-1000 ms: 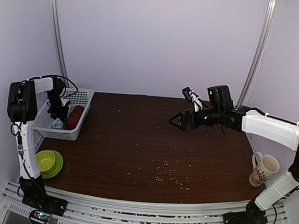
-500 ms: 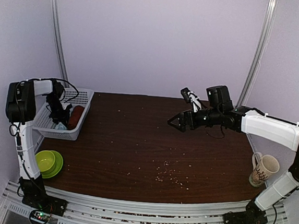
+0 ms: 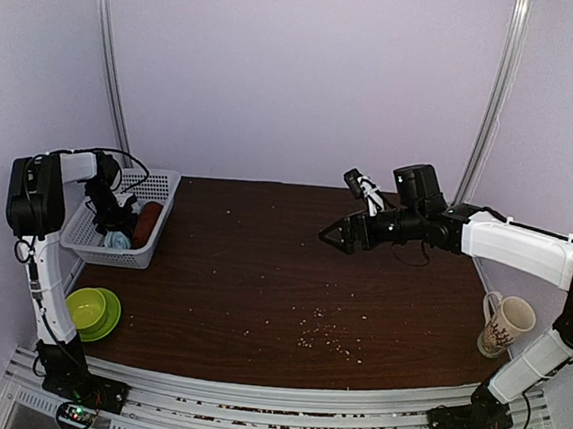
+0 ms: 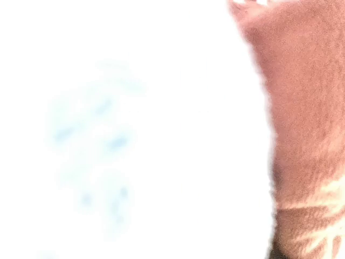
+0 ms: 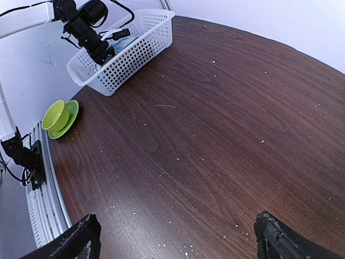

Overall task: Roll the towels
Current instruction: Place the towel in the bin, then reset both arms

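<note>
Both towels lie in the white basket (image 3: 127, 258) at the table's far left. The rust-red towel (image 3: 146, 224) is a rolled bundle along the basket's right side. The light-blue towel (image 3: 119, 241) is bunched at its front. My left gripper (image 3: 114, 220) reaches down into the basket right over the blue towel; its jaws are hidden. The left wrist view is washed out white, with faint pale-blue patches (image 4: 91, 140) and the rust-red towel (image 4: 304, 108) on its right. My right gripper (image 3: 337, 235) hovers open over the bare table (image 5: 215, 118), with nothing between its fingers.
A green bowl on a green saucer (image 3: 92, 310) sits near the front left corner. A patterned mug (image 3: 504, 324) stands at the right edge. Crumbs (image 3: 326, 333) are scattered over the dark wood.
My left gripper has shifted slightly right inside the basket, and the light-blue towel now shows beside the gripper. The right gripper has crept a little to the left.
</note>
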`<action>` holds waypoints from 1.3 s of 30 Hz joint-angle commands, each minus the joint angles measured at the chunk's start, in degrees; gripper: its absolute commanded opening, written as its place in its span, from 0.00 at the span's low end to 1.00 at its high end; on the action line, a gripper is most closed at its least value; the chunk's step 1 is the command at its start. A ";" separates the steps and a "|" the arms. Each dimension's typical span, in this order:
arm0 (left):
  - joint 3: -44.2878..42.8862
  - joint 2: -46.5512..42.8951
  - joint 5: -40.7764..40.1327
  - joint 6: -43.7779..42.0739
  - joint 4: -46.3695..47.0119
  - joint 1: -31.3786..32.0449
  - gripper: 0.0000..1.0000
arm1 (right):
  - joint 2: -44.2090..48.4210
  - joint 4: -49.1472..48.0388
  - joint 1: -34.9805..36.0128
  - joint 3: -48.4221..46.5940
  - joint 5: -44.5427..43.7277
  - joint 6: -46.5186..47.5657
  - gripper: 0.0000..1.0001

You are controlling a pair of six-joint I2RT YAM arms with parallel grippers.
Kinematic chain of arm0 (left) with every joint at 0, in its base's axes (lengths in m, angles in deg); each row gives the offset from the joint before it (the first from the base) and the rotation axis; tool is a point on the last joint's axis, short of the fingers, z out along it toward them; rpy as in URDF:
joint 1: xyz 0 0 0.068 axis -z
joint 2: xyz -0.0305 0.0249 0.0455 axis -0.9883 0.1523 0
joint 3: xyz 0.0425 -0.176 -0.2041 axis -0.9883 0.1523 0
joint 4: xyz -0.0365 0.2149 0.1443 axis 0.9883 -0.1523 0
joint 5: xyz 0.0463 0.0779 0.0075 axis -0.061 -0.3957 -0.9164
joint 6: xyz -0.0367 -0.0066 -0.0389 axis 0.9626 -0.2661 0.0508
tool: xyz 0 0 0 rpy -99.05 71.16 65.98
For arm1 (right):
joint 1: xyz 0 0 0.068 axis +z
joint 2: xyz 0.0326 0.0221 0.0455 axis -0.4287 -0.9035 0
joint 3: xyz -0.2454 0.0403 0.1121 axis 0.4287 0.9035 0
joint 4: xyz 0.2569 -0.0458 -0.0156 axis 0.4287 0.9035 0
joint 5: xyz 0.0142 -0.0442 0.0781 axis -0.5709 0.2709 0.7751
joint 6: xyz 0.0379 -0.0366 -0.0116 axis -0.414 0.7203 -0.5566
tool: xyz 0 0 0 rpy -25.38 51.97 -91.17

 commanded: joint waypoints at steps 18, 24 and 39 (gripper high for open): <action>-4.50 -8.55 -7.21 2.87 0.64 -0.32 0.98 | -1.21 1.10 2.68 -1.21 -1.08 1.36 1.00; -7.40 -11.44 -12.35 4.85 0.44 -0.31 0.98 | -0.73 1.10 2.76 -1.29 -2.65 2.06 1.00; 10.03 -34.18 -12.75 10.56 22.90 17.58 0.98 | 6.85 4.38 -7.13 -4.57 -23.73 2.93 1.00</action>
